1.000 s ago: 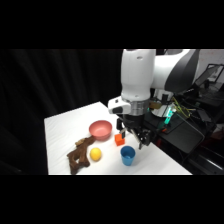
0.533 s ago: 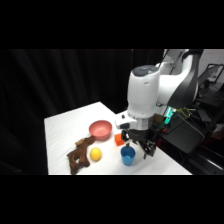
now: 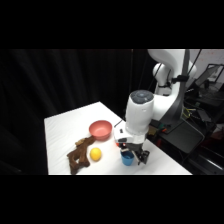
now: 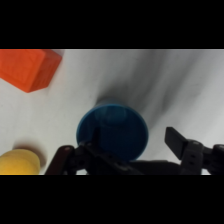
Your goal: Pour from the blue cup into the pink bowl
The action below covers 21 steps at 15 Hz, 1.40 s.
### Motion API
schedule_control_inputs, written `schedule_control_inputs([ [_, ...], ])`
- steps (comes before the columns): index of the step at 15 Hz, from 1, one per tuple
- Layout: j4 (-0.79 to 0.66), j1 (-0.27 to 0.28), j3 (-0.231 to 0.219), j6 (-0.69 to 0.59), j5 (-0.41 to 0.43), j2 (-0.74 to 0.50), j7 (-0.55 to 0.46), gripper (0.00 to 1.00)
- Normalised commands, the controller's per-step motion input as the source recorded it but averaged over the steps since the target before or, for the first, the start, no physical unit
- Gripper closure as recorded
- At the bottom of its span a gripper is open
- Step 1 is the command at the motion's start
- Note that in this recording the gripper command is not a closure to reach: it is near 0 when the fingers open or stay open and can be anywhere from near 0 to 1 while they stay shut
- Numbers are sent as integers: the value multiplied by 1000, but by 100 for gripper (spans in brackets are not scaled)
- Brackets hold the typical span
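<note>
So far nothing is being poured: the blue cup (image 3: 127, 158) is standing upright on the white counter (image 3: 65, 130), and the pink bowl (image 3: 100, 129) is sitting apart from it, farther back on the counter, with no sign of contents that I can make out. Judging by this, the task is only at the grasping step; the lift, the carry toward the bowl and the tilt are all left to do.

The gripper (image 4: 132, 152) is hanging low directly over the cup, its white wrist coming down from above in the side view and leaning slightly. In the wrist view only the cup's right wall is lying between the fingers (image 4: 181, 145), which are standing spread: one is showing clear of the cup's rim on one side, with bare counter between them, while the other, darker and partly hidden by the linkage, is reaching into the cup's mouth. They are not pinching the cup yet.

Beside the cup, the yellow ball (image 3: 95, 154) is resting just next to it, between it and a brown object (image 3: 78, 156) whose kind I cannot tell. An orange-red cube (image 4: 30, 68) is lying near the cup as well, a little apart.
</note>
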Motion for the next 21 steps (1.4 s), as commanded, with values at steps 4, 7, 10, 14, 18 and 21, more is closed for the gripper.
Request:
schedule_control_inputs([
  [4, 131, 92, -125, -1, -92, 61, 94, 100],
  [7, 101, 113, -141, -102, -135, -34, 141, 100],
  [10, 86, 56, -97, -300, -96, -157, 107, 70],
  [14, 71, -96, -34, -505, -3, -410, 24, 6],
  [18, -2, -279, 23, -434, 194, -552, -169, 6],
  [21, 1, -373, 26, -280, 542, -402, -514, 6],
])
